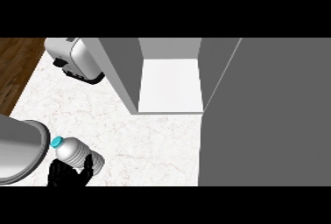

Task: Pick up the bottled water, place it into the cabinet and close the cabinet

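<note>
The water bottle (74, 152), clear with a blue cap, is tilted with its cap toward the upper left, low at the left of the head view. My left hand (65, 176) is curled round its lower end, thumb across its side. Something rounded comes in large and grey from the left edge. Whether the bottle touches the counter I cannot tell. The cabinet (169, 83) stands open at the top centre, its white shelf bare. Its grey door (265, 113) is swung out and fills the right side. My right hand does not show.
A silver toaster (77, 59) stands at the upper left, just left of the cabinet's side wall (119, 70). White marble counter (142, 135) lies between the bottle and the cabinet. Dark wood floor (13, 65) shows past the counter's left edge.
</note>
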Controlling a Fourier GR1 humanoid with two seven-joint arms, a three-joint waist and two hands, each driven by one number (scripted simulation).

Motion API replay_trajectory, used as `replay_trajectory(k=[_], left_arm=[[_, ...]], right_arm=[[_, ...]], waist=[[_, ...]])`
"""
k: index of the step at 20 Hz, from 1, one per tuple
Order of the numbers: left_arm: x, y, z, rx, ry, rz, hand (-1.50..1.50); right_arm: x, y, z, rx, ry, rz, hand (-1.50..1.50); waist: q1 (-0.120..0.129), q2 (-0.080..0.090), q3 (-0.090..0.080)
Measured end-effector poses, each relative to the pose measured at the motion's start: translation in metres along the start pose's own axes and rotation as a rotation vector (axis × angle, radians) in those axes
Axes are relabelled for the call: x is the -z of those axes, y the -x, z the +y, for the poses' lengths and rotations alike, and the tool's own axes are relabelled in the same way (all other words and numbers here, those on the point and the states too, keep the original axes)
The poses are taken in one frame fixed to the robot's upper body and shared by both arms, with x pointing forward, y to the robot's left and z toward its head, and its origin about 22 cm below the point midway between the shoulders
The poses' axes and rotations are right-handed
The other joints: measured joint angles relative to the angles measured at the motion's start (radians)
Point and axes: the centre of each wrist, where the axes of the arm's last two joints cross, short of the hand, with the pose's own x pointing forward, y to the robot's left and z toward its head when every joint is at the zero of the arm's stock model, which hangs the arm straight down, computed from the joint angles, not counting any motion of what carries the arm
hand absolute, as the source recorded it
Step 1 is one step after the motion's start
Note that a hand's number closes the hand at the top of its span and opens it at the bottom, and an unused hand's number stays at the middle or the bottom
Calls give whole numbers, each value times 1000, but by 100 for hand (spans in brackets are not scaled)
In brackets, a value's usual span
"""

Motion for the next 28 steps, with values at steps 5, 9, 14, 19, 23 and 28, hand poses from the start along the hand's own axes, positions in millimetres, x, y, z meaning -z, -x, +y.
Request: replay_trajectory(k=[5,9,14,19,23,28], left_arm=[[10,-3,-20,8,65,-46,150],[27,0,-47,-13,305,36,150],[39,1,-78,-48,540,117,150],[37,-12,-114,-73,678,139,150],[29,-27,-142,-81,755,152,150],[8,-51,-186,-104,829,141,150]], right_arm=[[-1,1,1,6,8,-7,-150],[2,5,3,25,-1,-31,-150],[5,6,7,44,-1,-40,-150],[6,6,5,31,7,-47,-150],[10,7,3,22,1,-56,-150],[11,8,-2,2,-7,-59,-150]], waist=[[-2,-1,1],[-18,1,0],[-16,1,0],[1,-2,1],[6,-3,2],[8,-4,2]])
